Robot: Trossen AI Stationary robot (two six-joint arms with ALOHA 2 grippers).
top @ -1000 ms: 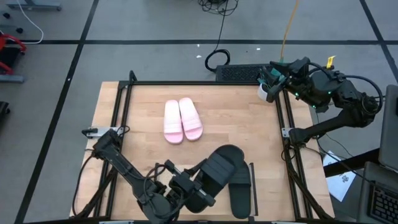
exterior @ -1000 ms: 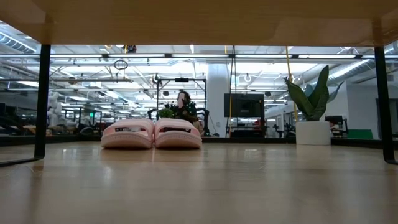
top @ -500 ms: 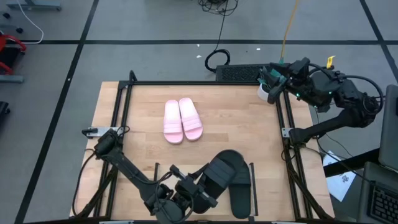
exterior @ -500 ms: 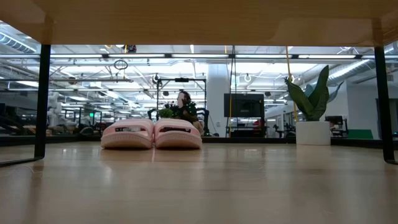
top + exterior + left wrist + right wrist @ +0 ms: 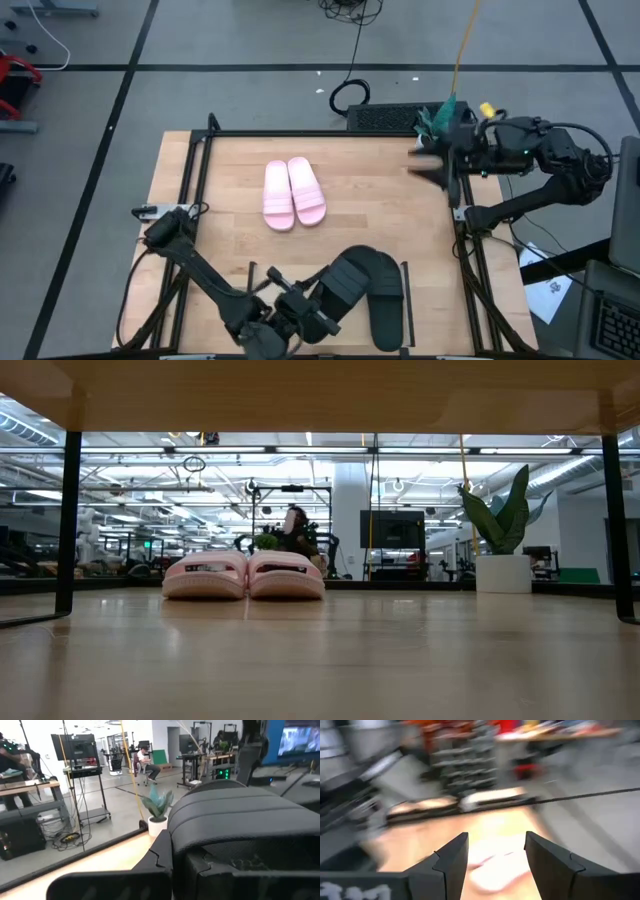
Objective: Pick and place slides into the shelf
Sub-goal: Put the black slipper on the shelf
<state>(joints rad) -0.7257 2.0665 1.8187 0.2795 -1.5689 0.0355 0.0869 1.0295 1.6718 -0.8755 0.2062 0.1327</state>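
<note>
From above, the wooden worktop (image 5: 230,250) is framed by thin black rails along its far edge and both sides. The pink slides (image 5: 293,193) lie side by side toward the far edge, a little left of centre, with bare wood all round them. Near the front edge one black slide sits right of centre, between two short black uprights, and the other is held up in the left tool. The left tool (image 5: 305,318) is at the front edge, right against the left-hand black slide; its fingers are closed on it. The right tool (image 5: 432,166) is blurred above the far right corner, beside the right rail. A wide stretch of open board lies between the pink pair and the right rail.

From worktop height, the pink pair (image 5: 245,575) stands well back, touching each other, with clear wood in front. A black post (image 5: 68,520) rises at the left and another at the right edge. Small marks show on the pink slides, too small to read.

The left wrist camera is filled by a black slide (image 5: 235,835), with a potted plant (image 5: 157,810) behind it.

The right wrist camera shows the right tool's fingers (image 5: 451,857) apart, nothing between them, over blurred wood.
</note>
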